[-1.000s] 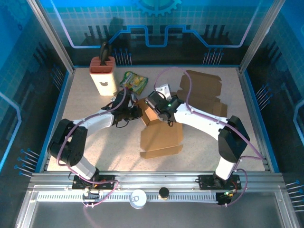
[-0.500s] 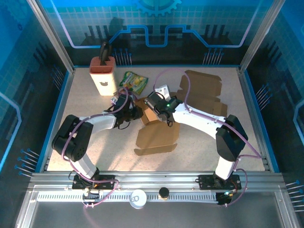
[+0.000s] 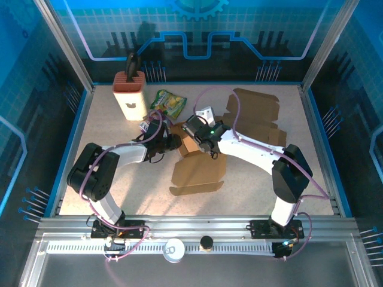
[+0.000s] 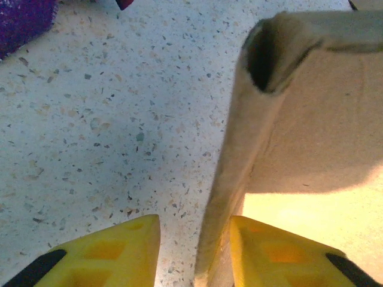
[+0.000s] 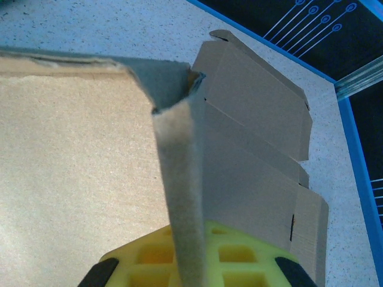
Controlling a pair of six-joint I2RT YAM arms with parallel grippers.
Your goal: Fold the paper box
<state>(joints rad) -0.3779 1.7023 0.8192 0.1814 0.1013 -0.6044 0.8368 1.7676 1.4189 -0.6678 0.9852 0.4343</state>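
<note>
The brown paper box [image 3: 197, 172] lies half-folded in the middle of the table, its flat lid panel toward me and its raised walls at the far end. My left gripper [image 3: 172, 142] reaches that far end from the left. In the left wrist view its jaws [image 4: 195, 220] stand open astride an upright box wall [image 4: 236, 161], which leans against the right finger [image 4: 281, 251], with a gap to the left finger [image 4: 108, 254]. My right gripper [image 3: 201, 142] comes in from the right. It is shut [image 5: 188, 239] on another upright wall of the box [image 5: 179, 179].
A white block with a red top [image 3: 130, 94] stands at the back left, a green snack bag [image 3: 169, 101] beside it. Flat cardboard blanks [image 3: 254, 113] lie at the back right, also seen behind the box [image 5: 257, 125]. A small white bracket [image 3: 205, 112] sits on my right gripper.
My left jaws have opened off the box wall. The box's lid panel has shifted a little left and toward the grippers. The left arm's elbow has moved closer to the box.
</note>
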